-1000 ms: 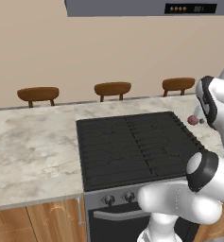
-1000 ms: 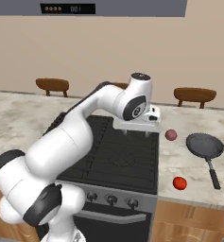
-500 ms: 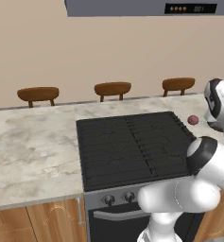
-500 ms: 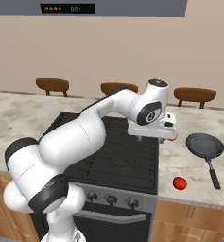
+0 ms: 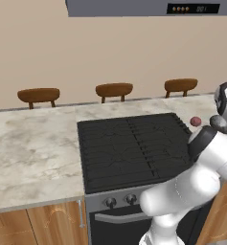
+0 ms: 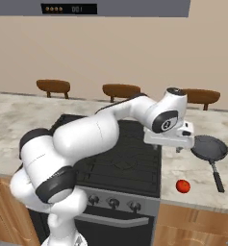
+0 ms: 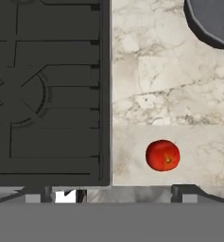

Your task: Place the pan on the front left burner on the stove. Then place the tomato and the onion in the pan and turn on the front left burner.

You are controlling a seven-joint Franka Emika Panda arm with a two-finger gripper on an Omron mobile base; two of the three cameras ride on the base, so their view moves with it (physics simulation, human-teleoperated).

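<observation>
- The gripper (image 6: 179, 147) hangs above the marble counter (image 6: 197, 168), just past the right edge of the stove (image 6: 120, 158). Only the very tips of its fingers (image 7: 183, 190) are visible, but they are wide apart, so the jaws are open.
- The pan (image 6: 209, 147) rests on the counter just to the right of the gripper, at a lower level. Its long axis runs from bowl to handle (image 6: 216, 175); the handle points toward the front edge of the counter.
- The tomato (image 6: 183, 186) lies on the counter below the gripper, nearer the front edge, apart from the pan.
- The hand view shows the tomato (image 7: 162, 155) directly ahead of the fingertips, with the pan rim (image 7: 212, 21) at the upper right corner and the stove grate (image 7: 47, 90) to the left.
- The left base view shows the onion (image 5: 196, 121) on the counter beside the stove's far right corner; the right base view has the arm in front of that spot.
</observation>
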